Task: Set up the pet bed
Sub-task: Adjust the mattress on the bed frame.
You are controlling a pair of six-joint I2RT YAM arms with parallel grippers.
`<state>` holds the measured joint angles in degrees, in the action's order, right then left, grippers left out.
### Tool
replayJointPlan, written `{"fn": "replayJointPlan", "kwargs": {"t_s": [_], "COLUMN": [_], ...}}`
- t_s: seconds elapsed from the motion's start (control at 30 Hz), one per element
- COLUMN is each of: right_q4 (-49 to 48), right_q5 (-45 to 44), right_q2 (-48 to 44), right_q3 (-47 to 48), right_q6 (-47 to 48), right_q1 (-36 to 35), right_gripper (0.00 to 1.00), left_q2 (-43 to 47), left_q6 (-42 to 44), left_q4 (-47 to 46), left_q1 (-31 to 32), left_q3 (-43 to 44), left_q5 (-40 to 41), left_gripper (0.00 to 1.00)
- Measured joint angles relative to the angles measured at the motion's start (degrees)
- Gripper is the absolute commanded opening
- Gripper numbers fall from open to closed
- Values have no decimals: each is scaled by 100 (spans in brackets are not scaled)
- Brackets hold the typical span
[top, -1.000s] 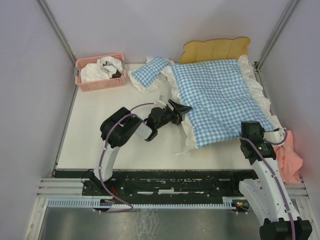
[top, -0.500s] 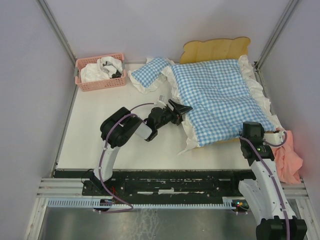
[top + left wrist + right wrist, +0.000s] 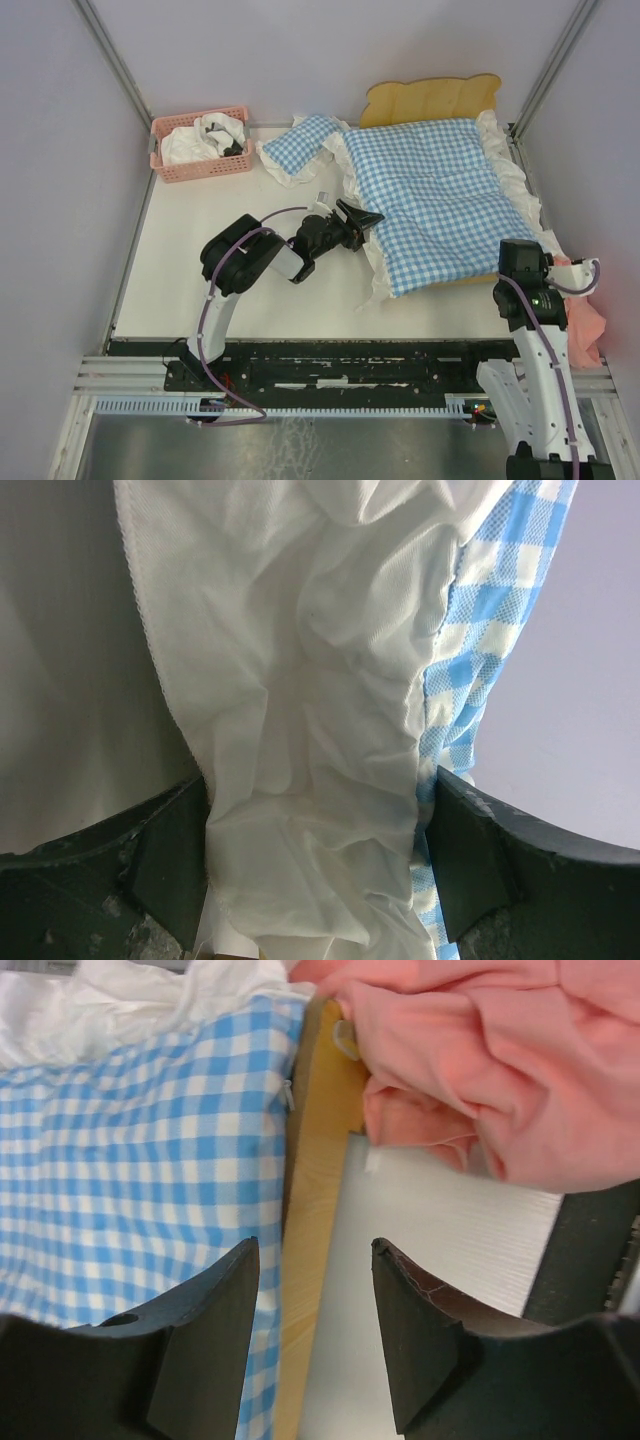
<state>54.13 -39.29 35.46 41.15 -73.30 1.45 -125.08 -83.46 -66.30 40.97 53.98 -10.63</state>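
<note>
**Top view.** The pet bed (image 3: pixel 432 97) stands on the far right part of the white counter (image 3: pixel 200 215), its wavy wooden headboard towards the back wall. A blue-and-white checked mattress (image 3: pixel 440 195) with a white ruffle (image 3: pixel 378 268) covers the frame almost fully. A matching pillow (image 3: pixel 297 148) lies on the counter just beside the bed's far left corner. A pink basket (image 3: pixel 200 145) holding white cloth sits at the far left. A pink cloth (image 3: pixel 582 318) lies at the counter's right edge, near the bed's foot.

**Left pincer** (image 3: pixel 360 222). It is at the left edge of the mattress. In the wrist view its jaws are spread wide (image 3: pixel 315 865). The ruffle (image 3: pixel 300 710) fills the gap and reaches both inner faces, its folds loose.

**Right pincer** (image 3: pixel 527 262). It is poised at the near right corner of the bed. In the wrist view its jaws are partly apart (image 3: pixel 314 1250) and grip nothing. The bed's light-wood rail (image 3: pixel 312 1190) shows through the gap, with one finger (image 3: pixel 215 1310) over the mattress (image 3: pixel 140 1160) and the other over the bare counter (image 3: pixel 440 1230). Whether either finger touches the bed cannot be told. The pink cloth (image 3: pixel 480 1060) rests against the rail's end.
</note>
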Motion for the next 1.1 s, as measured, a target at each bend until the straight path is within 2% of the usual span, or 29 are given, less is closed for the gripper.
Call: {"fn": "replayJointPlan", "kwargs": {"t_s": [0.27,0.6,1.1], "right_q4": [245,-48,-968], "right_q5": [186,522,1121], "right_q2": [772,63,181], "right_q3": [-7,-328,-887], "right_q6": [11,-109,-321], "right_q1": [363,444,505], "right_gripper": [57,55,53], "left_q2": [22,26,26], "left_q6": [7,59,59], "left_q4": [72,105,13], "left_q1": [0,4,4], "left_q3": [2,2,-107], "left_q5": [0,-2,7], "left_gripper": [83,83,83]}}
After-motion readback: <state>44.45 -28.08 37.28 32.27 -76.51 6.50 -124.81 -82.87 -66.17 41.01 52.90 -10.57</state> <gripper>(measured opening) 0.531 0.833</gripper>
